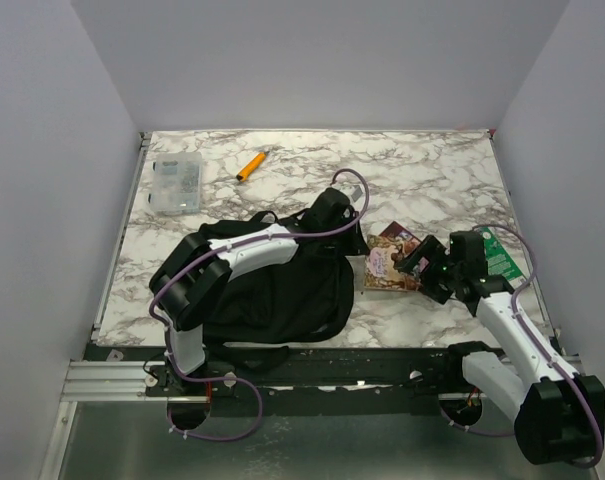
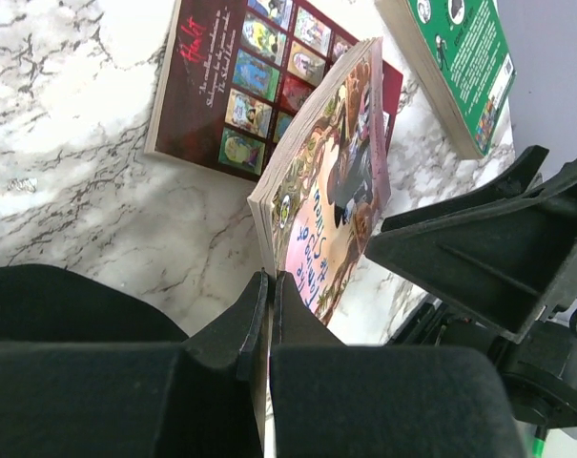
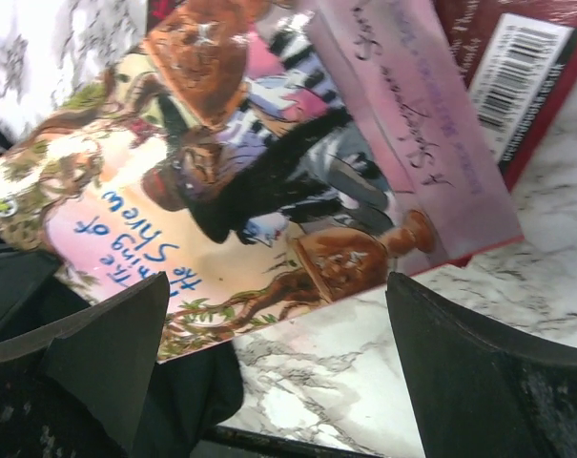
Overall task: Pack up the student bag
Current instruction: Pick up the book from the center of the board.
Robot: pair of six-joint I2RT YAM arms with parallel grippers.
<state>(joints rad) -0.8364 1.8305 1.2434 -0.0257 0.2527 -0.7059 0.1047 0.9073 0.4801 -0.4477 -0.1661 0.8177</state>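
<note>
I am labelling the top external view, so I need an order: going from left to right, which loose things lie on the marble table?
In order: clear plastic compartment box → orange pen → dark red book → green-covered book. The wide black fabric backpack overlaps the first two, so it is left out.

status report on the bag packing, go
Left gripper shut on pink book, right gripper open beside it. Bag beside the books, pink book not in yet. Red book under it, green book apart.

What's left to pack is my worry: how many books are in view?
3. A pink paperback, pinched by the left gripper; a dark red book flat on the table beneath it; a green book near the table's right edge. More could be hidden in the student bag.
</note>
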